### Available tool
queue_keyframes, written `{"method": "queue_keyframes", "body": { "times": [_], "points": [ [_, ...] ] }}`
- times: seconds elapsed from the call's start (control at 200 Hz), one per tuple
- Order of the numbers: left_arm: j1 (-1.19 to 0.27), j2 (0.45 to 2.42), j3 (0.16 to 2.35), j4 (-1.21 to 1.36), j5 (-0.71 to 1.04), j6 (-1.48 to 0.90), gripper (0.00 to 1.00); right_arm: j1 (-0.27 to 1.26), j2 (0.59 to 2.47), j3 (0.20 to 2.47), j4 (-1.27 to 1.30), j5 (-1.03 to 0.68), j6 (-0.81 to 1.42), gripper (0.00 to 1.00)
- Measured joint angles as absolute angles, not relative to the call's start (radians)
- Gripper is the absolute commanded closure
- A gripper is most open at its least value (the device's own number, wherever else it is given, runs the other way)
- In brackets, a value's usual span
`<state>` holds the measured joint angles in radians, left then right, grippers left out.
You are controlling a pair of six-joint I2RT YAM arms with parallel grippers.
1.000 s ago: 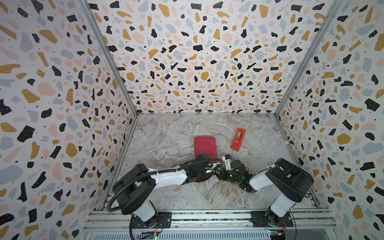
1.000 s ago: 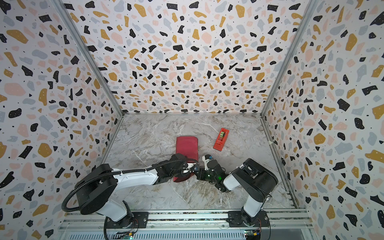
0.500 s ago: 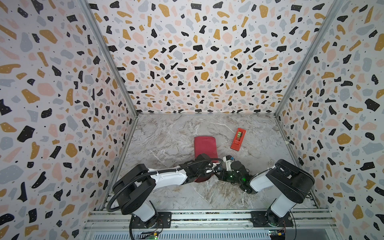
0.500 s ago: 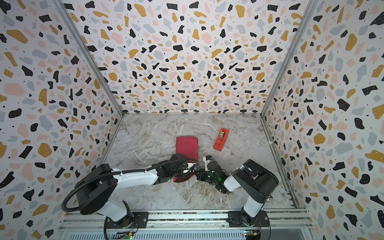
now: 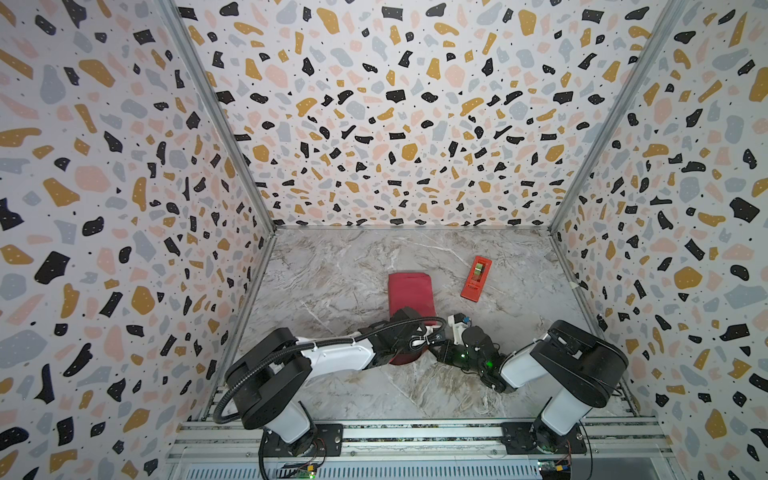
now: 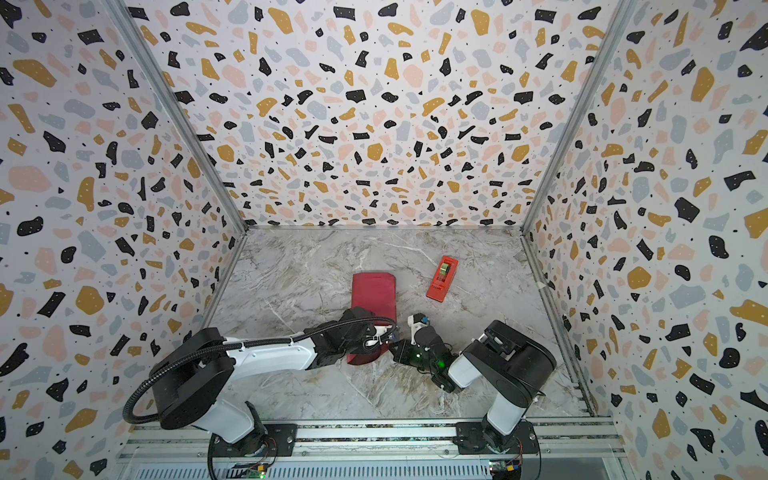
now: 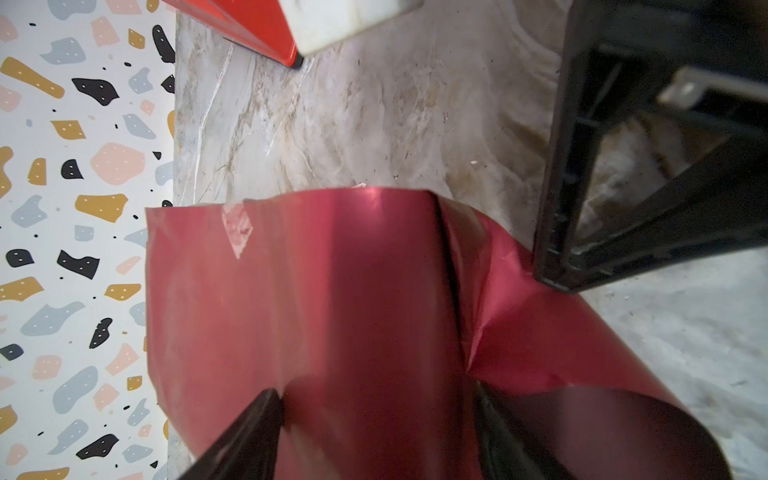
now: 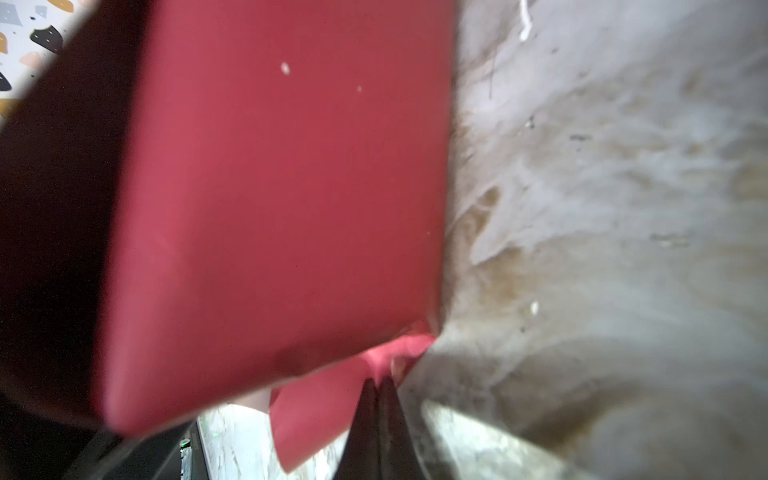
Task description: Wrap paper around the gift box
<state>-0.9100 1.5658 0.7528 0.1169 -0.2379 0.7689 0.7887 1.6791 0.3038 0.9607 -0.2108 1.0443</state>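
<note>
Toward the left of the grey marbled bench [image 5: 332, 270], the left arm reaches in low. Its left fingers [image 7: 253, 432] are spread apart over the near end of the wrapped parcel; whether they press on it I cannot tell. Mid-bench lies the large glossy maroon paper [image 5: 410, 291], folded round a flat, squarish shape, with a scrap of clear tape [image 7: 237, 232] stuck on its top face. The gift box is hidden under that paper. At the parcel's near end a loose flap curls up off the bench. Just right of it, the right fingers [image 8: 374, 436] are pressed together, pinching a crimson corner of the paper down at bench level. Farther right and back, well apart from the parcel, lies a narrow red-orange plastic tape dispenser [image 5: 476, 279].
</note>
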Motion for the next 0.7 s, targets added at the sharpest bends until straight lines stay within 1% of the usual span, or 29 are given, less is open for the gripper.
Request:
{"method": "queue_keyframes", "body": {
  "times": [0.445,0.701],
  "points": [
    [-0.91,1.566,0.753,0.117,-0.24,0.766,0.28,0.823,1.726,0.318,1.004,-0.192,1.063,0.99],
    [-0.911,1.566,0.753,0.117,-0.243,0.765,0.28,0.87,1.73,0.318,1.011,-0.166,1.081,0.99]
  ]
}}
